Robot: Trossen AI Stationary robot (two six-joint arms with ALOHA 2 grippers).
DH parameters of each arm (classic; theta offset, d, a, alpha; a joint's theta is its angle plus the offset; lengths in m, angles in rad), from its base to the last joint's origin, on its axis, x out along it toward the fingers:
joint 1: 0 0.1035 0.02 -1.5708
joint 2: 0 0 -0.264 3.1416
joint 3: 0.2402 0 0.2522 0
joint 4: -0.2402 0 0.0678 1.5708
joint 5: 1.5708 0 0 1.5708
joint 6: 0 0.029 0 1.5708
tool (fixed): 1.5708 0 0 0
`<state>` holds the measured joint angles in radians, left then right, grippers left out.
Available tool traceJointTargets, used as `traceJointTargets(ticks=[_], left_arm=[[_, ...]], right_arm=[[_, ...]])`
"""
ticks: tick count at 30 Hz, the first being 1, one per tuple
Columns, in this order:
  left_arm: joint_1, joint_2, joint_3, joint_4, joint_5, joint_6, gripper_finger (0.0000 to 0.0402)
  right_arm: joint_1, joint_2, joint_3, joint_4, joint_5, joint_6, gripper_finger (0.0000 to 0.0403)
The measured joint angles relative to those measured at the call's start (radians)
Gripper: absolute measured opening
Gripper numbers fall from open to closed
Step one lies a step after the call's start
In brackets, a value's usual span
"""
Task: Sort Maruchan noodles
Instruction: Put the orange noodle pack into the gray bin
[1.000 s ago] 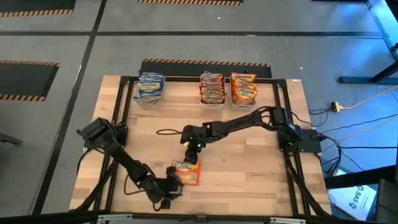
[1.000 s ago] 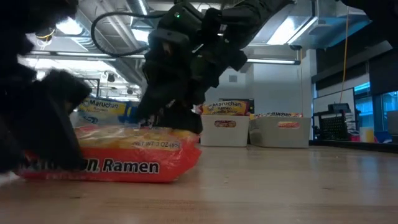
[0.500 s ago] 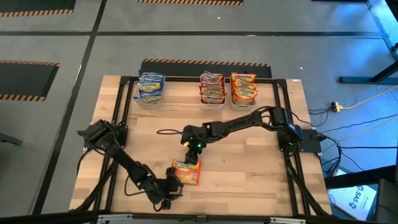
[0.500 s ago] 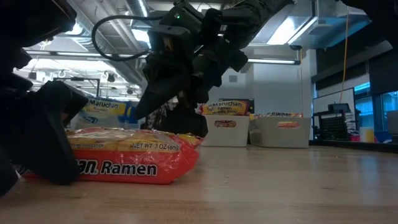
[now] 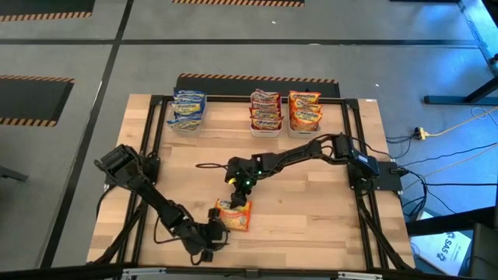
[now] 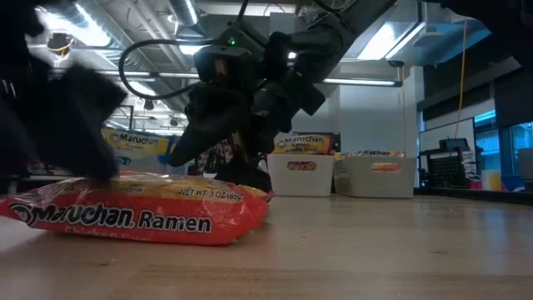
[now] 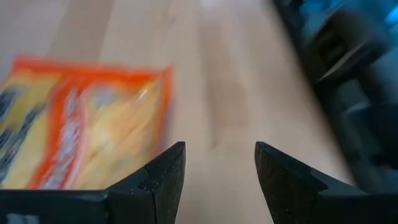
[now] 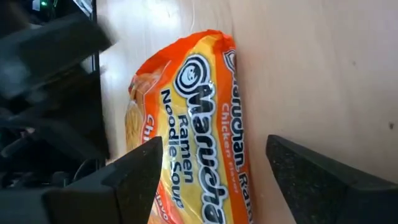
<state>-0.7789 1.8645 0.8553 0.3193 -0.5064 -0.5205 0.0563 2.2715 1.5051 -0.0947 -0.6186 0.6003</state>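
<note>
Right gripper (image 5: 240,192): your fingers are spread wide and hold nothing; it hangs just above the far end of the orange packet, and in its wrist view the packet (image 8: 186,130) lies between the two dark fingers (image 8: 134,177).
Left gripper (image 5: 208,236): your jaws stand apart, gripping nothing; it sits low at the near edge of the table (image 5: 311,210), just beside the packet's left end, and its wrist view shows the packet (image 7: 81,124) off to one side of the fingers (image 7: 161,180).
Orange packet (image 5: 233,214): one orange-yellow Maruchan ramen packet lying flat on the wood in the near middle of the table; the low view reads its label (image 6: 137,218).
Sorted noodles: blue-white packets (image 5: 188,109) at the far left, red-maroon packets (image 5: 265,109) and orange-yellow packets (image 5: 304,109) side by side in bins at the far edge.
</note>
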Motion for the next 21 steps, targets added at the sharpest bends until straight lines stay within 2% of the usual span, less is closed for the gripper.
traceJointTargets(ticks=[3, 9, 21], left_arm=[[0.008, 0.027, -0.002, -0.047, -0.008, -0.026, 0.0188], [0.007, 0.074, -0.002, -0.03, -0.016, -0.041, 0.0188], [0.011, 0.08, -0.001, -0.039, -0.03, -0.046, 0.0188]], right_arm=[[0.001, 0.002, 0.0, 0.001, -0.004, -0.003, 0.0288], [0.002, 0.005, 0.003, 0.014, -0.029, -0.003, 0.0287], [0.032, 0.007, 0.002, 0.026, -0.043, 0.024, 0.0286]])
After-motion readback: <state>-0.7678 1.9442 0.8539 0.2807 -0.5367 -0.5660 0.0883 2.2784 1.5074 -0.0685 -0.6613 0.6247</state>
